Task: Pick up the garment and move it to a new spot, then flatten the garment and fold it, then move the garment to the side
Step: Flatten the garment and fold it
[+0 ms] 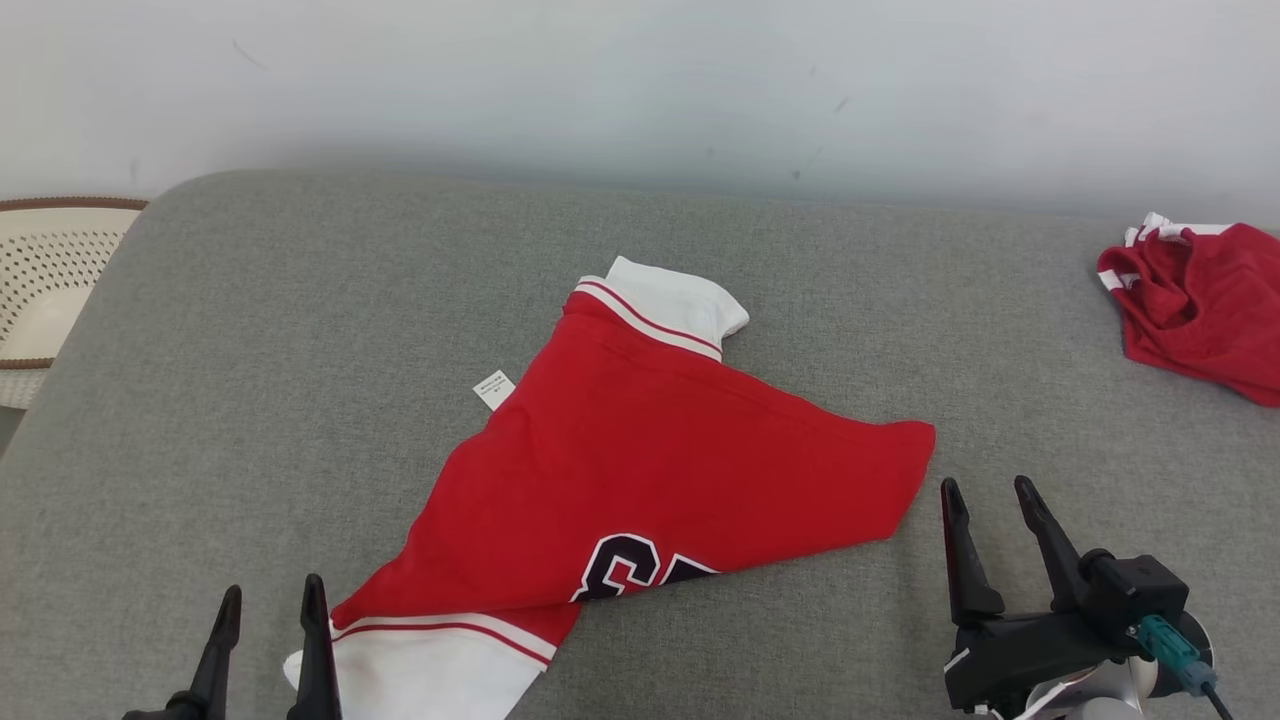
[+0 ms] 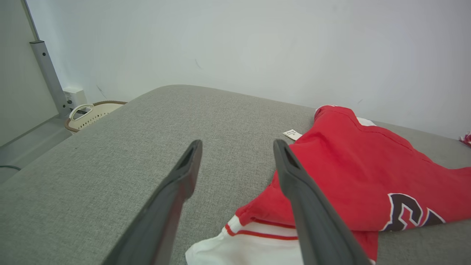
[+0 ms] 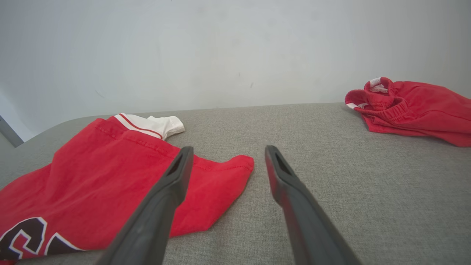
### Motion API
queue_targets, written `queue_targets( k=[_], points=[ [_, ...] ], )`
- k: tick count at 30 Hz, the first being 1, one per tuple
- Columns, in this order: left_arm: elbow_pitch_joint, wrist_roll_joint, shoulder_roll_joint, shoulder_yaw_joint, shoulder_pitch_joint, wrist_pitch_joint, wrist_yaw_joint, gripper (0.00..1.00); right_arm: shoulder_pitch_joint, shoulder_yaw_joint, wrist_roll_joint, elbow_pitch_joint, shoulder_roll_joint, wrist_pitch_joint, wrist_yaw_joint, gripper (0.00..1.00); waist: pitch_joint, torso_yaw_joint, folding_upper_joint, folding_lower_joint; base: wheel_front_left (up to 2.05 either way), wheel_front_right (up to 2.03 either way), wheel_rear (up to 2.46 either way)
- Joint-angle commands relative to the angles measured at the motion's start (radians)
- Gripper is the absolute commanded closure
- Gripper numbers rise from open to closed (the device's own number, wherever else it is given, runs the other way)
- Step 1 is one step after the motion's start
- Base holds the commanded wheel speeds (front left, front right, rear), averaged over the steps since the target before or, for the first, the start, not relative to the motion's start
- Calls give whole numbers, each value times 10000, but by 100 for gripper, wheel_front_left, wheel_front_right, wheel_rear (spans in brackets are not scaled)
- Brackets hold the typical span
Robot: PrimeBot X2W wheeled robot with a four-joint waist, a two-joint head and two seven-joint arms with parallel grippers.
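Note:
The garment [image 1: 640, 470] is a red shirt with white sleeves and dark lettering, lying folded over on the grey surface [image 1: 300, 330]. One white sleeve points to the back, the other lies at the near edge. My left gripper [image 1: 272, 595] is open at the lower left, just left of the near white sleeve [image 2: 250, 246]. The garment [image 2: 368, 173] lies under and right of the left fingers [image 2: 294, 176]. My right gripper [image 1: 990, 490] is open, right of the garment's right corner [image 3: 228, 173]. Nothing sits between either pair of fingers.
A second red garment [image 1: 1200, 305] lies bunched at the far right [image 3: 412, 108]. A pale perforated basket [image 1: 50, 280] stands off the left edge [image 2: 92, 114]. A white wall runs behind the surface. A white tag [image 1: 493, 389] sticks out at the shirt's left side.

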Motion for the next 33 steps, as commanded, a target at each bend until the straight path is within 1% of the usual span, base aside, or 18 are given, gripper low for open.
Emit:
queue_targets(
  k=[1,6,12,23,24,27,33],
  points=[
    [0,169,-79,100,158,-54,-83,0,110,-29,58,49,-64,-14,-7,0,-8,-5,-1,0,0,0,0],
    [94,346,-332,344,153,-53,-340,0,-16,-11,93,214,-142,-14,-7,0,4,-17,-1,0,0,0,0],
    [196,580,-582,550,27,-53,-600,0,-667,243,243,1056,-472,15,-7,0,31,10,-1,0,0,0,0],
    [356,858,-873,773,-180,-54,-1012,0,-2459,863,1074,3687,-953,106,-7,0,250,325,-1,0,0,0,0],
    [388,869,-905,805,-197,-54,-1044,0,-2759,976,1263,4203,-1041,107,-7,0,323,399,-1,0,0,0,0],
    [435,922,-959,826,-260,-54,-1122,0,-3204,1162,1553,4937,-1097,91,-7,0,448,526,-1,0,0,0,0],
    [501,967,-1019,835,-422,-54,-1219,0,-3773,1548,2000,5937,-1130,61,-7,0,623,761,-1,0,0,0,0]
  ],
)
